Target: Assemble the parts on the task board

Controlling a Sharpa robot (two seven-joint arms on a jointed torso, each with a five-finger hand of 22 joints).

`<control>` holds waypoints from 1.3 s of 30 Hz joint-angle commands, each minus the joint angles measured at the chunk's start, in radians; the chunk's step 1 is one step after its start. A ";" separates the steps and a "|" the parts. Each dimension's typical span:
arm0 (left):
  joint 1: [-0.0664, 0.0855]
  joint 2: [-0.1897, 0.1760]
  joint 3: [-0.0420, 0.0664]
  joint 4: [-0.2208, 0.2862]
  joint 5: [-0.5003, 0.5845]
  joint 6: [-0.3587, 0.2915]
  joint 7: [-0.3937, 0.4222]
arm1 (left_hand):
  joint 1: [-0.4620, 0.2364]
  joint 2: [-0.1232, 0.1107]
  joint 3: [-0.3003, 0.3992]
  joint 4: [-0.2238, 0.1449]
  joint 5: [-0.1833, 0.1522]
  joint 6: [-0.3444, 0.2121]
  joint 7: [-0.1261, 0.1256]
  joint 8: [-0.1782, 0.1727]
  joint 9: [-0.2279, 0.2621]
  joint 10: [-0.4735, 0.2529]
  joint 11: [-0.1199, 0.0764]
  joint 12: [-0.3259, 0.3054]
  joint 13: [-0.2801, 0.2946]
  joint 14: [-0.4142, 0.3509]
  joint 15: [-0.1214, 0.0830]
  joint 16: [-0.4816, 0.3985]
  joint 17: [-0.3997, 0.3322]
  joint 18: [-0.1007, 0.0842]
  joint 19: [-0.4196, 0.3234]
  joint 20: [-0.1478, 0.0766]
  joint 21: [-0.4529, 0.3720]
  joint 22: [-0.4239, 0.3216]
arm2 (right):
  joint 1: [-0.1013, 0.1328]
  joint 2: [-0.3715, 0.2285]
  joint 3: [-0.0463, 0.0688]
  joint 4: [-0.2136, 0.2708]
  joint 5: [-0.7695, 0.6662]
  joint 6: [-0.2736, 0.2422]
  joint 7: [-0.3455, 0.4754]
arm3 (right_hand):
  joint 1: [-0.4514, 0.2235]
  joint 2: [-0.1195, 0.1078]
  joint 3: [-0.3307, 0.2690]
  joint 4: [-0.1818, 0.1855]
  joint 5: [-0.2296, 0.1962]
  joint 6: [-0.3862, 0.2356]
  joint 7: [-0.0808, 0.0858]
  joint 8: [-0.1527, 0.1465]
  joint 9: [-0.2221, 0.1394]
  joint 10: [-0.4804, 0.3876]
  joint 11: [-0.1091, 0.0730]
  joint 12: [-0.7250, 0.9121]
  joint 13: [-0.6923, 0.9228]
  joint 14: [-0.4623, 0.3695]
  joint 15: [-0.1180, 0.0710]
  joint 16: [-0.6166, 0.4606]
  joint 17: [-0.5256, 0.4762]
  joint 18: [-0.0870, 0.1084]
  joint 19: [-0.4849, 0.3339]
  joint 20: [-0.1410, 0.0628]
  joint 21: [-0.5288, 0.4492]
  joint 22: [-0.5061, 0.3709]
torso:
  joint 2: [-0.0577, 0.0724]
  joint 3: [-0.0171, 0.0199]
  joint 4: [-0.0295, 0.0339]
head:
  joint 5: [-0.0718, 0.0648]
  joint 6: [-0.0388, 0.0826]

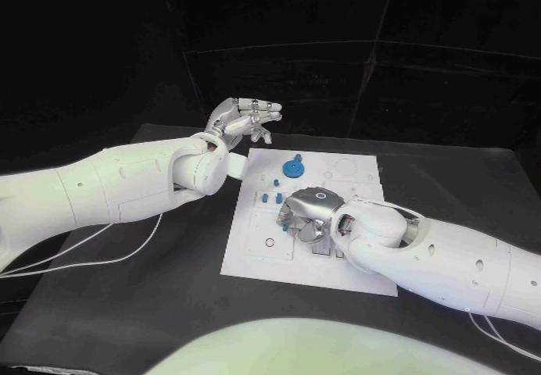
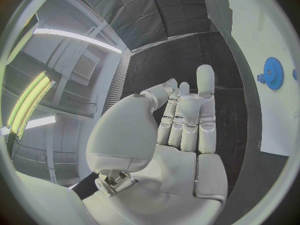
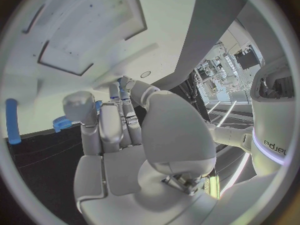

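The white task board (image 1: 359,176) lies in the middle of the black surface (image 1: 135,312), with a blue gear (image 1: 293,167) near its far end and small blue pegs (image 1: 270,190) standing just below the gear. My right hand (image 1: 311,216) is bent down over the board's middle, its fingers (image 3: 119,125) at a blue part (image 1: 290,222), though I cannot tell whether they touch or grip it. My left hand (image 1: 240,119) hovers above the surface beyond the board's far left corner, its fingers (image 2: 203,115) loosely extended and holding nothing.
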 commanded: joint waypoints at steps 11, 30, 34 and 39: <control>0.002 0.000 0.001 -0.004 0.002 0.019 -0.007 | -0.003 -0.004 -0.008 0.003 0.006 -0.010 -0.002 -0.005 -0.001 -0.011 -0.001 0.007 -0.001 -0.001 0.004 0.007 0.001 0.005 -0.004 0.001 -0.006 -0.002 | 0.001 -0.058 0.000 0.050 0.011 -0.147 -0.018 | -0.009 -0.018 -0.032 -0.003 0.023 -0.083 0.001 0.002 0.004 -0.088 0.018 0.006 0.010 -0.018 0.014 -0.055 -0.082 0.023 -0.056 0.020 -0.079 -0.115 | -0.001 -0.0001 -0.0008 | -0.003 0.008; 0.002 -0.003 0.000 -0.006 0.002 0.027 -0.012 | -0.003 -0.003 -0.008 0.003 0.006 -0.010 -0.002 -0.005 -0.001 -0.012 -0.001 0.007 -0.001 0.000 0.004 0.008 0.003 0.005 -0.003 0.001 -0.006 -0.002 | 0.110 -0.259 0.030 0.153 0.159 -0.107 -0.084 | -0.038 -0.040 -0.081 0.020 0.040 -0.055 -0.014 0.004 0.005 -0.068 0.003 0.075 0.008 0.008 0.002 -0.013 -0.050 0.015 -0.025 0.013 -0.050 -0.072 | -0.002 -0.0010 -0.0022 | -0.040 0.041; 0.002 -0.001 0.000 -0.006 0.002 0.030 -0.012 | -0.003 -0.003 -0.008 0.003 0.006 -0.010 -0.002 -0.005 -0.001 -0.012 -0.001 0.007 -0.001 0.000 0.004 0.008 0.003 0.005 -0.003 0.001 -0.006 -0.002 | 0.124 -0.271 0.031 0.125 0.141 -0.065 -0.096 | -0.040 -0.052 -0.134 0.028 0.061 -0.068 -0.019 0.002 0.005 -0.107 0.001 0.078 0.007 0.012 0.000 -0.012 -0.054 0.016 -0.020 0.010 -0.056 -0.081 | -0.001 -0.0010 0.0000 | -0.044 0.046; 0.002 0.001 0.000 -0.008 0.002 0.031 -0.012 | -0.003 -0.003 -0.008 0.003 0.006 -0.010 -0.002 -0.005 -0.001 -0.012 -0.001 0.007 -0.001 0.000 0.004 0.008 0.003 0.005 -0.003 0.001 -0.006 -0.002 | 0.130 -0.270 0.031 0.100 0.124 0.012 -0.106 | -0.003 -0.036 -0.246 0.045 0.076 -0.101 -0.029 0.003 0.005 -0.186 0.006 0.096 0.010 0.001 0.004 -0.034 -0.088 0.022 -0.033 0.011 -0.092 -0.127 | -0.001 0.0005 -0.0014 | -0.043 0.046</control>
